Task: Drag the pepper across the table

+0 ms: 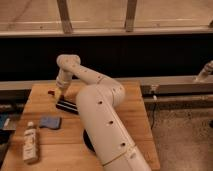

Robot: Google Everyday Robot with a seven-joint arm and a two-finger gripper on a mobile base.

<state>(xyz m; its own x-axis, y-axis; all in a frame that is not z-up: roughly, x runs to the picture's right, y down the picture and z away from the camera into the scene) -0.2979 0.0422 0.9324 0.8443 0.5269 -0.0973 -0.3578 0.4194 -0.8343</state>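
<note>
The pepper (51, 92) is a small dark red thing lying near the far left of the light wooden table (135, 120). My gripper (58, 95) hangs down from the arm at the table's far left, right beside the pepper on its right, low over the wood. I cannot tell whether it touches the pepper. My white arm (102, 125) stretches across the middle of the table from the near side.
A black bar with a white stripe (66, 106) lies just in front of the gripper. A blue sponge (49, 122) and a white bottle (30, 143) lie at the near left. A dark plate's edge (87, 142) shows beside the arm; the cup is hidden.
</note>
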